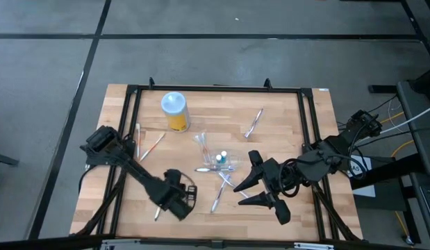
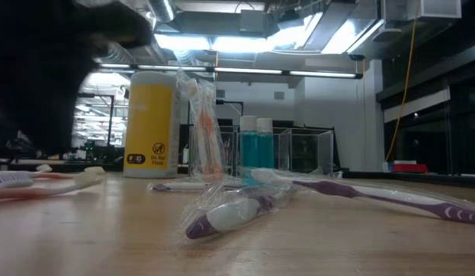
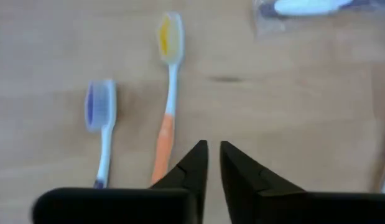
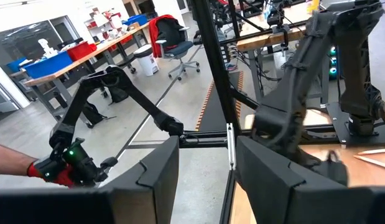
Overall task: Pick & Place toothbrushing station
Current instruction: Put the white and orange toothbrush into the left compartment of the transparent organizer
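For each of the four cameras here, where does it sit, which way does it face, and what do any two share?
High: overhead, straight down on the table; both arms show.
Low: at tabletop height, looking across at the yellow bottle; a dark blur of arm at one corner.
Left wrist: looks down past the left pincer, slightly parted, at an orange toothbrush.
Right wrist: looks out into the room past the open right pincer.
Shared: high and low both show the yellow bottle.
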Robot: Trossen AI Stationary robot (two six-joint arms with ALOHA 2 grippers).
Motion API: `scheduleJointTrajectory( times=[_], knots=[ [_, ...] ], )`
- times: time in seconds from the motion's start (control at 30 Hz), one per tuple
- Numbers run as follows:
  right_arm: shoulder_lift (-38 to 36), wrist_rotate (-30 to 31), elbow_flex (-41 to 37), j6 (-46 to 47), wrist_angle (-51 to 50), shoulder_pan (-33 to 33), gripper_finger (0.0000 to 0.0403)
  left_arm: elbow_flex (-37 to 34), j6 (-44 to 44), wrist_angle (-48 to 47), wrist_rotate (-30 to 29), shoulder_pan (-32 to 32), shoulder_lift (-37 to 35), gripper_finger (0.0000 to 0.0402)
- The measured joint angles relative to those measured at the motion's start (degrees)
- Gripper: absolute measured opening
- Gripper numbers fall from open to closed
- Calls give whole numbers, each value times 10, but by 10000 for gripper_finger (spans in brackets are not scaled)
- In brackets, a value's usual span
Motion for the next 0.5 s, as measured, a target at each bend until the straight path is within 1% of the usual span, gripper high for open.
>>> scheduleJointTrajectory(
  times=[0.1, 0.27, 0.37, 0.5],
  knots=[
    [0, 0, 0, 3, 0, 0, 164, 0, 36, -3, 23, 30, 0, 85],
    [0, -21, 0, 20, 0, 0, 164, 0, 57, -24, 64, 62, 0, 145],
    [0, -26, 0, 21, 0, 5, 164, 0, 62, -27, 74, 64, 0, 164],
    [0, -26, 0, 21, 0, 13, 164, 0, 64, -27, 101, 62, 1, 170]
  ],
)
